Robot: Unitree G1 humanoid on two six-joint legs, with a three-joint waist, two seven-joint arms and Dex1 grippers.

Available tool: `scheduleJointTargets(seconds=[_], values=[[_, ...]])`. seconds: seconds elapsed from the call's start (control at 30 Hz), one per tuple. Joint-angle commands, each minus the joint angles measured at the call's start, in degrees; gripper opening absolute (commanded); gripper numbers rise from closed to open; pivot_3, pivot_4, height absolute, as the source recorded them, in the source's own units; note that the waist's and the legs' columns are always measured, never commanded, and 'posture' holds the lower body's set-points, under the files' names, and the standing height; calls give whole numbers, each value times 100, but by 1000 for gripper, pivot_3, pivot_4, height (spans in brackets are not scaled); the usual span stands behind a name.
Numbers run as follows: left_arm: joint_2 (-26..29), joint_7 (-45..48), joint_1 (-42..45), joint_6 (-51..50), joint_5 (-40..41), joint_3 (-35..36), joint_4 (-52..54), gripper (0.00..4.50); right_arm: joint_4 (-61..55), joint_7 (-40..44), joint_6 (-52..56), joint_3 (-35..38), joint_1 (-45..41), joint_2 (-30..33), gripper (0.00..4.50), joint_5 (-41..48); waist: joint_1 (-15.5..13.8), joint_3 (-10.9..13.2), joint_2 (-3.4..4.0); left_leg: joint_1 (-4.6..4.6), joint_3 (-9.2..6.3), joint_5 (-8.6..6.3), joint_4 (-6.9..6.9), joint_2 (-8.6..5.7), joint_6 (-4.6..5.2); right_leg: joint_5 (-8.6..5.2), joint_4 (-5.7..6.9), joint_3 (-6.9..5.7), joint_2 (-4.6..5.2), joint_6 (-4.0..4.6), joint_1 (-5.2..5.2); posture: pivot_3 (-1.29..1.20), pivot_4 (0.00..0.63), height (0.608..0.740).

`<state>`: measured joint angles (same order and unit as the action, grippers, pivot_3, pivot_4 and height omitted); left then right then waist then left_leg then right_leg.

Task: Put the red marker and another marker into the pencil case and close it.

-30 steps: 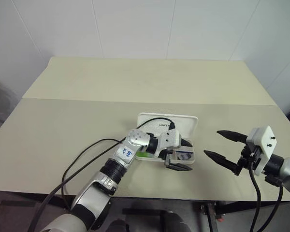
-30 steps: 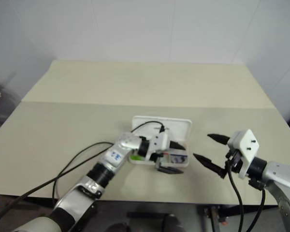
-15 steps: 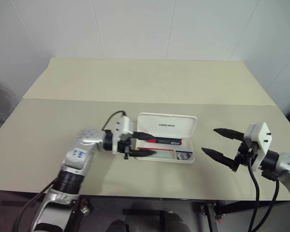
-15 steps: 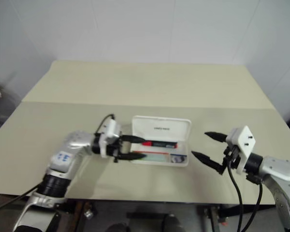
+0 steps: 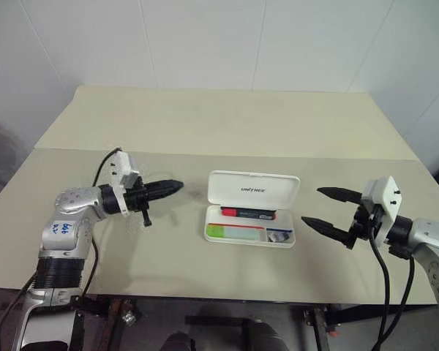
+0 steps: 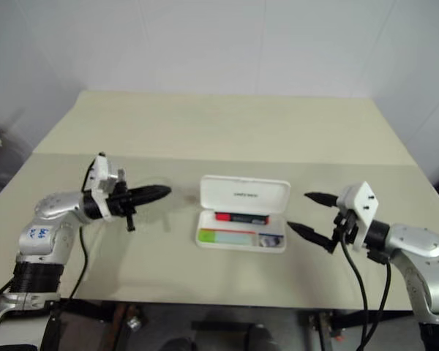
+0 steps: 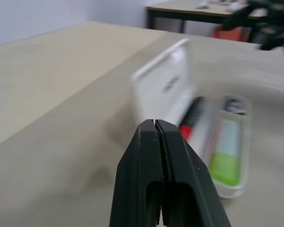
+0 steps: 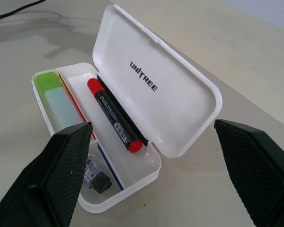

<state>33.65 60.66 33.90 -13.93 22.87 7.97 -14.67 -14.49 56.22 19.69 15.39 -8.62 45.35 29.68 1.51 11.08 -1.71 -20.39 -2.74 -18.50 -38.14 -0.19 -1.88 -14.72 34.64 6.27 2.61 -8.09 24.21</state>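
The pencil case [image 5: 252,208] lies open on the table [image 5: 205,124], its lid [image 8: 156,92] standing up along the far edge. Both markers are already inside: the red marker [image 8: 114,116] lies along the back of the tray close to the lid hinge, and a black marker lies just behind it. A small dark item [image 8: 95,176] rests in the tray's right end. What is left, by the look of it, is closing the lid.

The left gripper [image 5: 164,188] hangs to the left of the case, apart from it, its 2 fingers pressed together and holding nothing. The right gripper [image 5: 328,208] hovers just off the case's right end with its jaws spread wide, also empty, pointing toward the case.

Risks from here:
- The case is light and unrestrained; a push on the lid from the right side could slide the whole case across the table instead of folding the lid.
- Pressing only 1 end of the lid might leave the other end unlatched.
- If the red marker has rolled against the hinge, the lid could be kept from seating fully.
- A fingertip dipping into the tray could flick a marker out.
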Motion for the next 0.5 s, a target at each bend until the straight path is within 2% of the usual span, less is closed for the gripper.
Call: scheduleJointTargets(seconds=[0.03, 0.13, 0.5], values=[[-156, -665, 561, 389, -353, 53, -667, 31, 107, 156, -168, 10, -181, 81, 4380, 8, -16, 0, 0, -1, 0, 0, -1, -1, 0, 0, 0, -1, 1, 0, 0, 0, 150, 740], [-531, -902, 873, 468, -505, -163, -1039, 31, 260, 162, -171, 72, -259, 18, 4380, 66, -19, 0, 0, -3, 1, 0, -1, -4, 0, 1, -3, -1, 4, -1, 0, 0, 150, 740], [-1275, -564, 1297, 574, -569, -709, -1345, 31, 52, 15, -176, 178, 84, 4, 4380, 57, -5, 0, 0, -65, 2, -1, -4, -2, -1, 2, 22, -1, 4, -3, 59, 0, 150, 740]])
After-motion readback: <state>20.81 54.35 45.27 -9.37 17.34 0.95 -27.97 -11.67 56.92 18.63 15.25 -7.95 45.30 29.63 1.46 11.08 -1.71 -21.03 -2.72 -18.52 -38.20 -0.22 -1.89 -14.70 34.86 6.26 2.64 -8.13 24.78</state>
